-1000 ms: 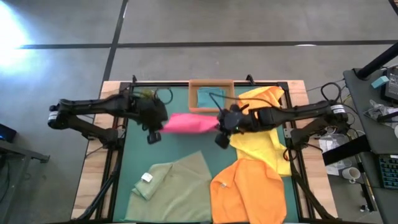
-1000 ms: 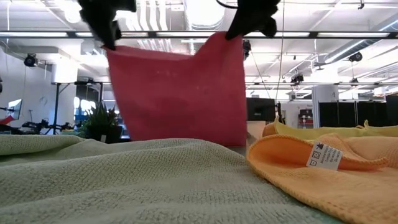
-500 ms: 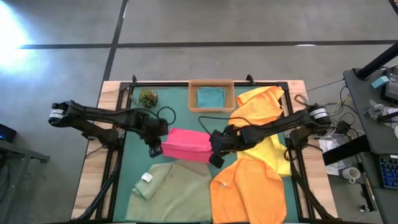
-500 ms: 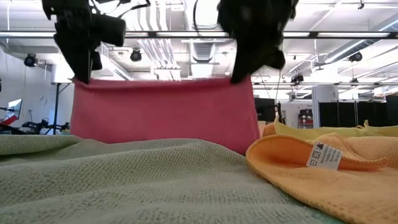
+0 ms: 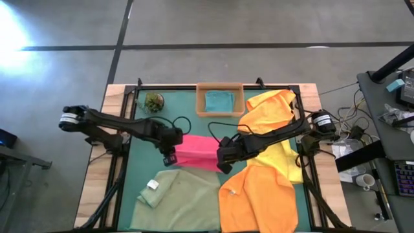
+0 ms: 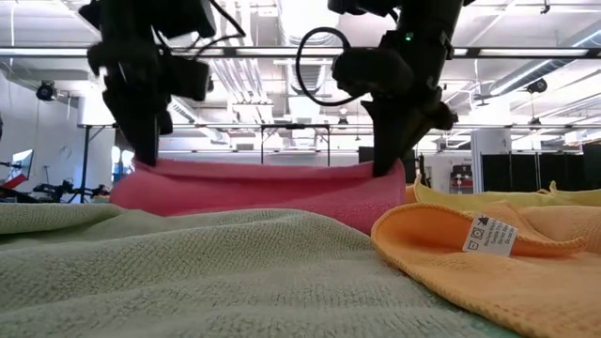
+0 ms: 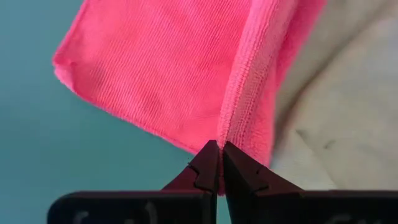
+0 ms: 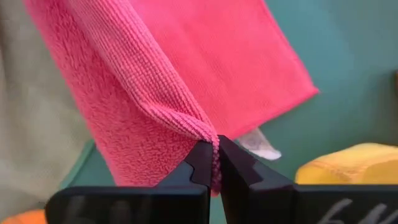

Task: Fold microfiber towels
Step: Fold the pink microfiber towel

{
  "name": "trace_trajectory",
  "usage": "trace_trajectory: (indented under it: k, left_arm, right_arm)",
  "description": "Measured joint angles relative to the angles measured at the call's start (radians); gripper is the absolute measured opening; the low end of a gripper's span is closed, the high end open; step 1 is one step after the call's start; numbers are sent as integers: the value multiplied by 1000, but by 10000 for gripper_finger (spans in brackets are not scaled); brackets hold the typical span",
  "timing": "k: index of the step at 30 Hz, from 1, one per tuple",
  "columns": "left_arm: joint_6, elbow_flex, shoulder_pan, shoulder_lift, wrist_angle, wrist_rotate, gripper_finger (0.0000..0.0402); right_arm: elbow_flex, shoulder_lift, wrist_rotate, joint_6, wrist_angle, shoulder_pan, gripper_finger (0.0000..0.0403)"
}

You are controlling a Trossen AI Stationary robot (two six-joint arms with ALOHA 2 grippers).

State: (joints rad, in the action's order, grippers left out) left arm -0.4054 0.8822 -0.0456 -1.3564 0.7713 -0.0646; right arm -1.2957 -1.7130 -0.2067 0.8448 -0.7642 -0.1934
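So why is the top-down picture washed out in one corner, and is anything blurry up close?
In the high view, glare whitens the floor at far left. In the low view, bright ceiling lights leave both arms as dark silhouettes above the pink towel. In the left wrist view, the sage towel looks soft while the pink weave stays crisp.

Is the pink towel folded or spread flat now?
Folded, not flat. The pink towel lies doubled on the mat, and the left pincer and right pincer each pinch a corner of its upper layer.

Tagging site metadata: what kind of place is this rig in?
Likely an indoor robotics lab or workshop: bare concrete floor, exposed ceiling ducts and strip lights, a cluttered workbench beside the table, equipment racks behind.
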Motion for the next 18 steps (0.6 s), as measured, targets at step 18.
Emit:
trace_trajectory:
  k: [18]
  left_arm:
    - [5, 7, 63, -81, -37, 253, 1]
  right_arm:
    - [60, -8, -61, 7, 25, 53, 8]
